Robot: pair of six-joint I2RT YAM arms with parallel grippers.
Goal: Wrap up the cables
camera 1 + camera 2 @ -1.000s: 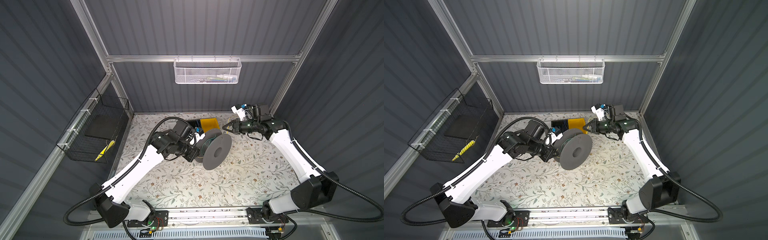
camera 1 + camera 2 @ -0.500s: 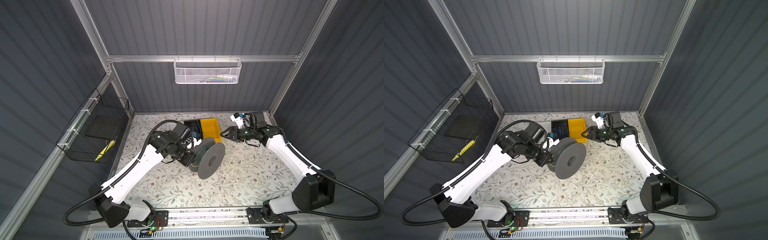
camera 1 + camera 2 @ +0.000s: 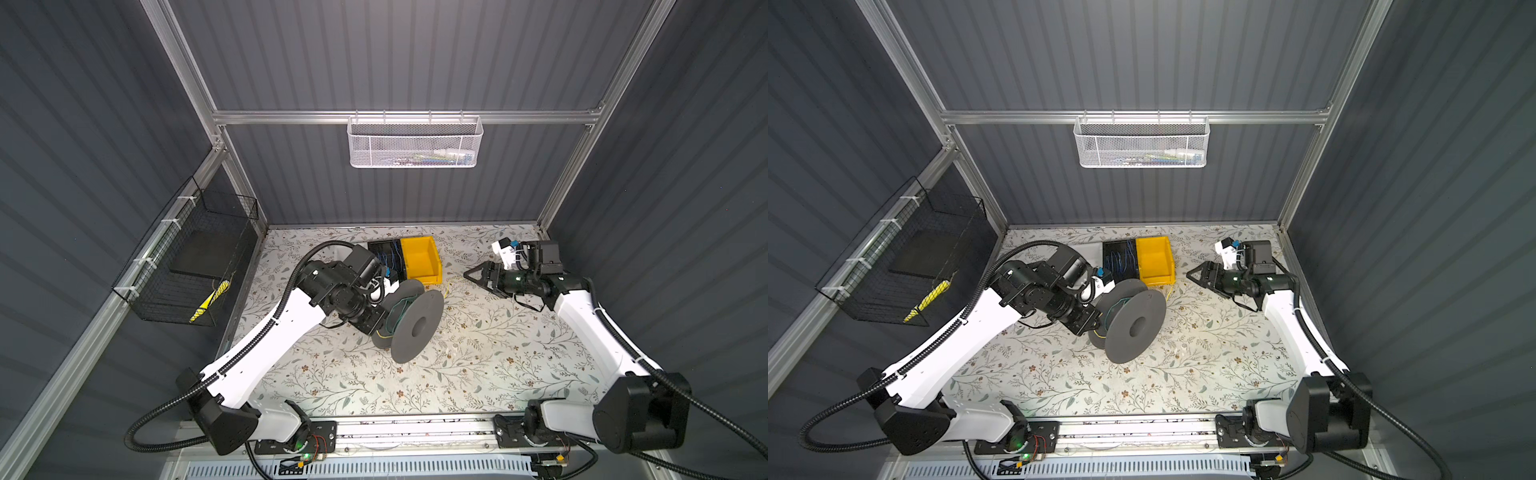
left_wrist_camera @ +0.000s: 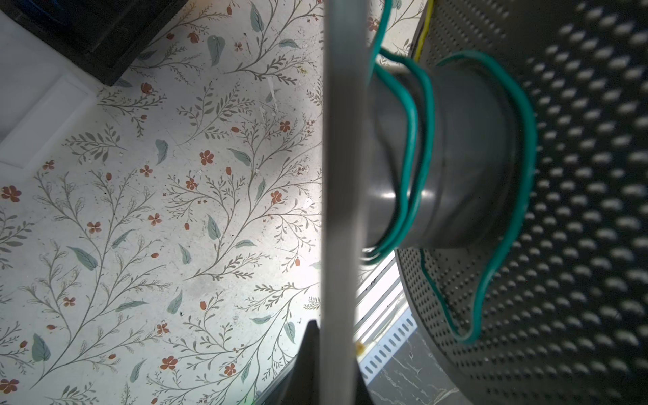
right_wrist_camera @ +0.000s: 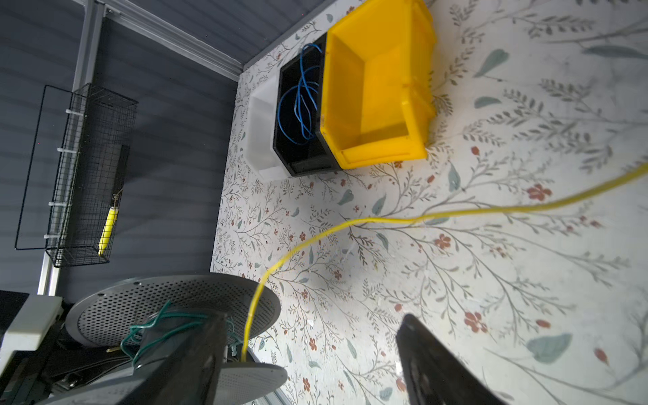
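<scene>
**Top views.** Left claw: clamped on the flange of a grey spool, which is held tilted over the floral desk. Right claw: jaws apart, nothing held, well apart from the spool. Yellow wire: a short length is seen between the spool and the yellow bin; the rest is too thin to trace.

**Left wrist view.** The flange is seen edge-on beside a claw finger. Green wire is looped loosely round the hub. The yellow wire is glimpsed at the far flange.

**Right wrist view.** The yellow wire is led from between the flanges across the desk and out of frame, ahead of the parted fingers, not between them.

**Step judged:** a regrasp between turns. **Next move:** the wire is to be caught near the spool, kept taut and carried round the hub.
</scene>
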